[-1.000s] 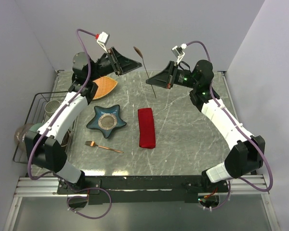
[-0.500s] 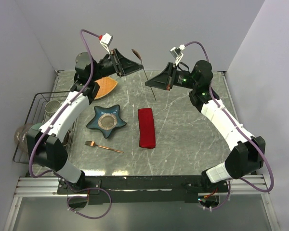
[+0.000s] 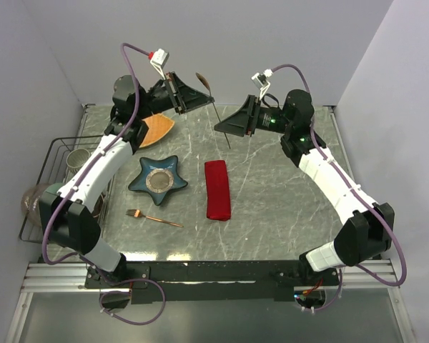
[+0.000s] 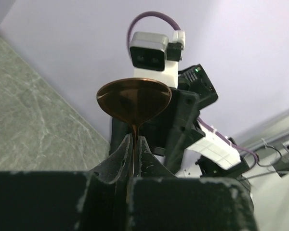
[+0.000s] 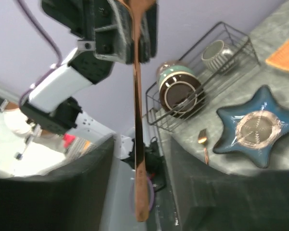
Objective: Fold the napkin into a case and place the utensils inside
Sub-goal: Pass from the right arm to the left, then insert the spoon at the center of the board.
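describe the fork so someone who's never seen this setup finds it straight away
Start at the grey marbled table and find the blue star-shaped dish on its left half. Just nearer the arm bases lies the fork, flat, tines pointing left. It is the only thin copper piece on the table; the spoon is held up in the left end effector.

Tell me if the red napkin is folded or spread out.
Folded. The napkin lies as a narrow, long red strip on the table.
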You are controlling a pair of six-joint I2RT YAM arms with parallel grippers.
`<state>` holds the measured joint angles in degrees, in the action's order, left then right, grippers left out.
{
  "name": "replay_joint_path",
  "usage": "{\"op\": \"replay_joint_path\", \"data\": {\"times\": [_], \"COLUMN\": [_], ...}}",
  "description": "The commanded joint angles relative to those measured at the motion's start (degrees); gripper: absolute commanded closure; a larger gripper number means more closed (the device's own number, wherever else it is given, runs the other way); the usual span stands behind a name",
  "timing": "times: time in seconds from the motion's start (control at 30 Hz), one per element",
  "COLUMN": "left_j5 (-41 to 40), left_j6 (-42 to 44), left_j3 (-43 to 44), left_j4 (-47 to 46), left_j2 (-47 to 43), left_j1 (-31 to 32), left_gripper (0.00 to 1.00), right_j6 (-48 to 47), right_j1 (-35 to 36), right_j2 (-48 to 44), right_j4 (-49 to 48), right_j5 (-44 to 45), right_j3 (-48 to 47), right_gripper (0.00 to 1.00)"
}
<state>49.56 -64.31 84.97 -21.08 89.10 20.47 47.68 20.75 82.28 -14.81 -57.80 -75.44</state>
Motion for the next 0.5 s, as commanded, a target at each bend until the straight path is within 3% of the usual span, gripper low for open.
{"op": "replay_joint_path", "data": {"times": [0.0, 0.1, 0.2, 0.33, 0.47], "left_j5": [-6.56, -14.65, -22.64, -35.04, -39.79], "left_j6": [8.47, 13.58, 18.67, 23.70, 24.94], "left_j3": [5.64, 6.70, 9.93, 15.47, 17.69], "left_j4": [13.90, 25.07, 32.48, 45.64, 49.99], "left_j2": [0.28, 1.68, 4.14, 9.23, 15.39], "left_j1": [0.62, 1.41, 3.42, 7.12, 8.09], "left_gripper": [0.99, 0.99, 0.99, 0.99, 0.99], "right_j6": [-8.91, -18.12, -29.81, -38.96, -39.51], "right_j1": [-3.52, -7.65, -9.06, -9.59, -9.85], "right_j2": [-2.13, -1.51, -0.37, -0.19, 1.74], "right_j4": [12.92, 24.51, 36.38, 41.70, 41.88], "right_j5": [5.49, 11.29, 17.97, 21.85, 21.68], "right_j3": [-3.66, -6.47, -9.46, -6.05, -2.17], "right_gripper": [0.23, 0.11, 0.06, 0.07, 0.18]}}
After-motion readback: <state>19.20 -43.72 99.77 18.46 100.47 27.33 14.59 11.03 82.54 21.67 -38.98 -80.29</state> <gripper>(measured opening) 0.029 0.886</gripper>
